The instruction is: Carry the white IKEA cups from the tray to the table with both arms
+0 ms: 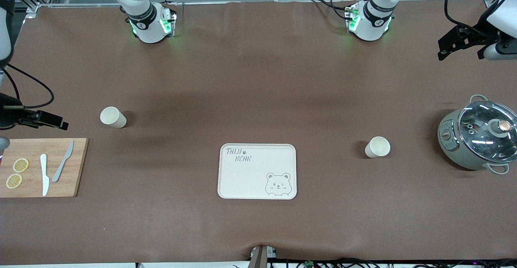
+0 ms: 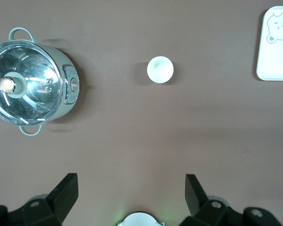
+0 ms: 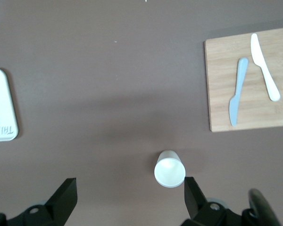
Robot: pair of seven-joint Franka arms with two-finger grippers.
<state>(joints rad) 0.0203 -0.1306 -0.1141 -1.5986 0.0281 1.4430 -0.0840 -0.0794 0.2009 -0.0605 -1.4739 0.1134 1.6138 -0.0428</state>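
Two small cream-white cups stand upright on the brown table. One cup (image 1: 113,117) is toward the right arm's end and also shows in the right wrist view (image 3: 170,168). The other cup (image 1: 377,147) is toward the left arm's end, beside the pot, and also shows in the left wrist view (image 2: 160,69). My left gripper (image 1: 460,51) hangs open and empty in the air over the table's left-arm end (image 2: 131,188). My right gripper (image 1: 42,119) hangs open and empty over the right-arm end, behind the cutting board. Neither gripper touches a cup.
A cream bear tray (image 1: 257,171) lies between the cups, nearer the front camera. A grey-green pot with a glass lid (image 1: 478,139) stands at the left arm's end. A wooden cutting board (image 1: 40,167) with two knives and lemon slices lies at the right arm's end.
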